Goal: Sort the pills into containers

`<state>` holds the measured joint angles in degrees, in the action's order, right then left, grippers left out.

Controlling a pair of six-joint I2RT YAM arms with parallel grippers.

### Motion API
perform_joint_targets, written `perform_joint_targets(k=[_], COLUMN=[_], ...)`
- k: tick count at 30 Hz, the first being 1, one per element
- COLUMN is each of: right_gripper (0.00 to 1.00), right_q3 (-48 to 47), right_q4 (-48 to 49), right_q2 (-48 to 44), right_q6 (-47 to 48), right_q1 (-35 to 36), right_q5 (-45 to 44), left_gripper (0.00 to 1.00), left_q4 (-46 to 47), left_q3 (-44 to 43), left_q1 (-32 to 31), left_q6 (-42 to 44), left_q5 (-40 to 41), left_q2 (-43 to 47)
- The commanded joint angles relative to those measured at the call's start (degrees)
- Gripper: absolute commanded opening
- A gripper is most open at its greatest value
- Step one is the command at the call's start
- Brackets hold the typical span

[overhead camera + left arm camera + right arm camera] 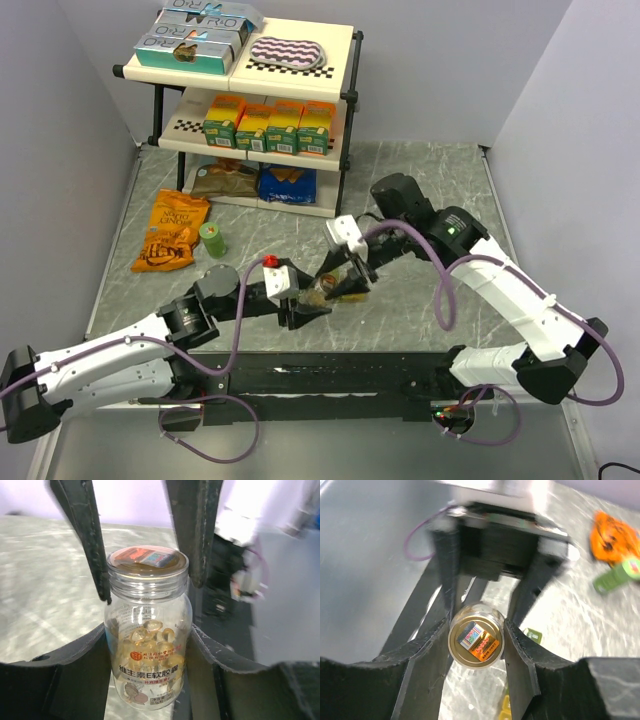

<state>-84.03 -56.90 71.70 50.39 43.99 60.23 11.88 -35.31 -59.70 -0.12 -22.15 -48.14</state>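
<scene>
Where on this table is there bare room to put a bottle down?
Bare: the table's far-right corner beside the shelf, and the patch left of the right arm's base. Crowded: the centre, where left gripper and right gripper flank the pill bottle; snack bag and green bottle sit left.

Grey marbled table point(440, 180), orange snack bag point(172, 232), green bottle point(212, 238), three-tier shelf rack point(336, 45)

There were four small cartons point(270, 126), two bags point(225, 180) under the shelf point(335, 45), one orange snack bag point(172, 232), one green bottle point(212, 239) and one clear jar of capsules point(148, 630).
</scene>
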Motion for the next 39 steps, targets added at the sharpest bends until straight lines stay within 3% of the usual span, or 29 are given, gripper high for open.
perform_joint_targets(k=[1, 6, 8, 11, 14, 15, 17, 18, 20, 24, 27, 28, 30, 36, 39], right_gripper=[0.18, 0.15, 0.15, 0.16, 0.32, 0.44, 0.60, 0.80, 0.98, 1.00, 1.00, 1.00, 1.00, 1.00, 0.97], right_q3=[4.5, 11.7, 12.8, 13.8, 14.5, 14.4, 13.5, 12.1, 10.1, 3.8, -0.3, -1.3, -3.2, -6.8, -5.1], right_q4=[15.8, 26.7, 28.9, 29.7, 30.4, 30.4, 29.5, 28.5, 26.2, 16.5, 5.6, -5.0, -15.2, -27.2, -22.4], right_q2=[0.0, 0.8, 0.7, 0.2, -1.7, -2.3, -4.1, -5.4, -6.2, -6.6, -5.6, -5.3, -3.9, 2.1, 2.2], right_q6=[-28.5, -45.0, -49.1, -50.2, -48.6, -47.7, -42.4, -40.7, -33.7, -23.2, -6.5, 8.6, 26.2, 32.3, 24.5], right_q1=[-2.9, -8.6, -9.2, -9.4, -9.5, -9.7, -10.9, -11.4, -12.6, -14.3, -14.5, -14.5, -13.9, -7.8, -4.5], right_q5=[-10.5, -14.1, -20.9, -24.7, -22.9, -20.3, -16.0, -14.2, -6.5, 4.1, 13.4, 17.6, 19.3, 16.9, 14.7], left_gripper=[0.01, 0.01, 0.01, 0.01, 0.01, 0.01, 0.01, 0.01, 0.01, 0.01, 0.01, 0.01, 0.01, 0.01, 0.01], left_q4=[17.2, 30.5, 35.3, 36.1, 35.5, 35.0, 33.0, 31.8, 30.4, 24.4, 20.4, 17.2, 14.0, 8.6, 7.6], left_q3=[1.1, 2.1, 1.3, -0.8, -1.7, -1.6, -1.1, -0.5, 1.4, 4.1, 4.7, 4.1, 3.3, 0.3, -0.8], left_q1=[-0.3, -2.3, -2.4, -2.4, -2.4, -2.3, -2.3, -2.3, -2.1, -0.9, 0.0, 0.1, 0.7, 1.4, 1.5], left_q6=[-2.3, -0.5, -0.9, -2.8, -4.4, -4.5, -4.5, -4.3, -4.3, -5.0, -5.3, -5.2, -4.5, -3.4, -2.8], left_q5=[21.9, 42.2, 49.5, 51.9, 47.5, 44.4, 39.6, 33.7, 26.5, 11.4, 1.0, -3.2, -6.7, -12.1, -12.7], left_q2=[2.5, -3.1, -5.7, -11.4, -15.0, -15.6, -15.1, -14.0, -12.5, -7.7, -4.9, -4.4, -3.3, -2.8, -3.5])
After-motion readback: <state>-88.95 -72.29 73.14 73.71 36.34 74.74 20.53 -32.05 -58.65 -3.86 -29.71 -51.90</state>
